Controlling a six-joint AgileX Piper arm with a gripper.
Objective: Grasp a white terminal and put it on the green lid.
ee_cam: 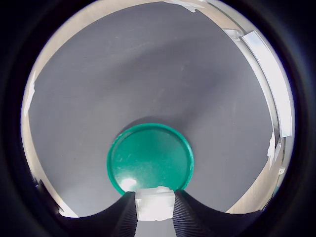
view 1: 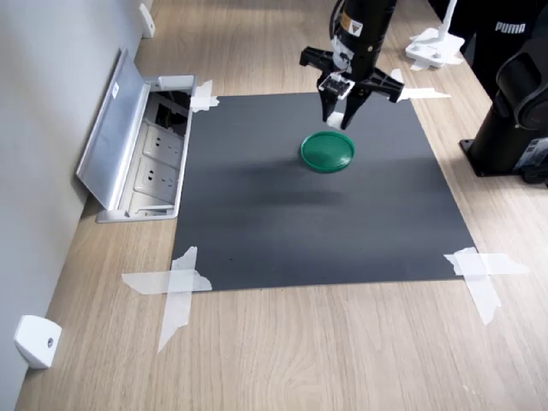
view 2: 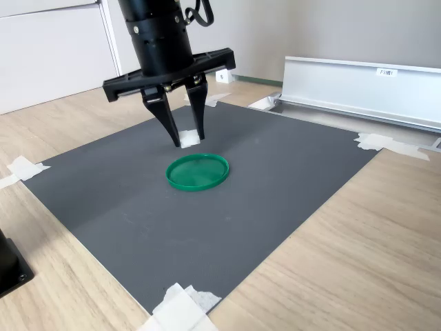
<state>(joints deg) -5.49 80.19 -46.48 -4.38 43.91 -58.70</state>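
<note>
Taped corners (view 2: 180,308) hold the dark mat (view 2: 275,200) on the wooden surface (view 2: 372,262) in the second exterior view. Left of centre, the green lid (view 2: 198,171) lies flat, bare mat all around it. Just above its far rim hangs the gripper (view 2: 187,139), jaws clenched on the white terminal (view 2: 189,138). Further right stands an open metal flap (view 2: 358,83).

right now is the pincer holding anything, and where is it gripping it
Yes. The pincer is shut on the white terminal, pinching its two opposite sides between the fingertips, above the far edge of the green lid.
</note>
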